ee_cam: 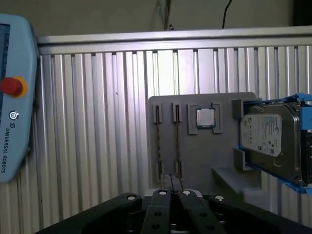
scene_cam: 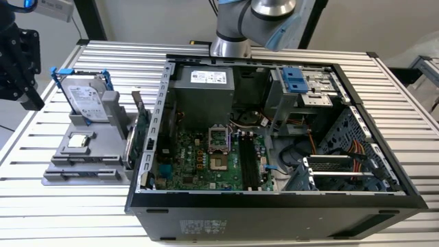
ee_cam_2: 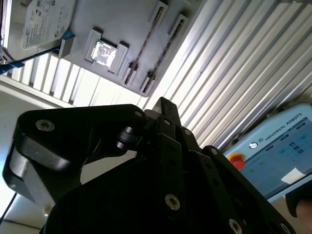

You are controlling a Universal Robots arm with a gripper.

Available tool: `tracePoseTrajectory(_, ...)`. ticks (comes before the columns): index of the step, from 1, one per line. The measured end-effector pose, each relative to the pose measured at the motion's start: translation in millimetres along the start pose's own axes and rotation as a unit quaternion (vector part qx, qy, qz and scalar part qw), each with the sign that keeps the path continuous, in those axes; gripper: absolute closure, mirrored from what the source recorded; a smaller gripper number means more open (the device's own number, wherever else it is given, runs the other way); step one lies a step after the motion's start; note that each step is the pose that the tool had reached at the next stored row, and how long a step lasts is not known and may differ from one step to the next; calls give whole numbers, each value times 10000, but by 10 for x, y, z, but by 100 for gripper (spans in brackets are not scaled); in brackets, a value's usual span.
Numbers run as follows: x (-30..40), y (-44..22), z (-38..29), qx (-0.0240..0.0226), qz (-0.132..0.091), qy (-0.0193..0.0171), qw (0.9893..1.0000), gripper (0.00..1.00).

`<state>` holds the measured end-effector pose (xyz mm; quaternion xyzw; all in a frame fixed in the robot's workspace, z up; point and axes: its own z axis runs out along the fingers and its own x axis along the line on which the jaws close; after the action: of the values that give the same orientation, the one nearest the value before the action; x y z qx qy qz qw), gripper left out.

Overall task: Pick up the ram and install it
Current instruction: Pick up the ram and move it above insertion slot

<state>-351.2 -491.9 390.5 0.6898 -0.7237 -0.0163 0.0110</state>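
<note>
- The ram (ee_cam: 176, 142) stood on its long edge in a slot of the gray holder (ee_cam: 200, 161). In the first wrist view it showed as a thin dark line, and its chips and label could not be made out.
- A second thin edge sat in the neighbouring slot. A processor chip (ee_cam: 205, 117) and a hard drive (ee_cam: 268, 136) sat further along the holder.
- The gripper (ee_cam: 173, 194) hung short of the holder without touching it, its fingers pressed together and empty.
- Judged step: the approach to the pick, with nothing lifted yet.
- A grasp would call for spread fingers lined up across the stick's flat faces.
- The open computer case (scene_cam: 274, 199) lay beside the holder, with memory slots (scene_cam: 248, 159) on its motherboard.
</note>
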Motion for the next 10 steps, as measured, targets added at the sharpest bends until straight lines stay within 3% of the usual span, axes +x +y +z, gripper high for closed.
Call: tracePoseTrajectory(10,0,0,0,-2,-323,13,9995,100)
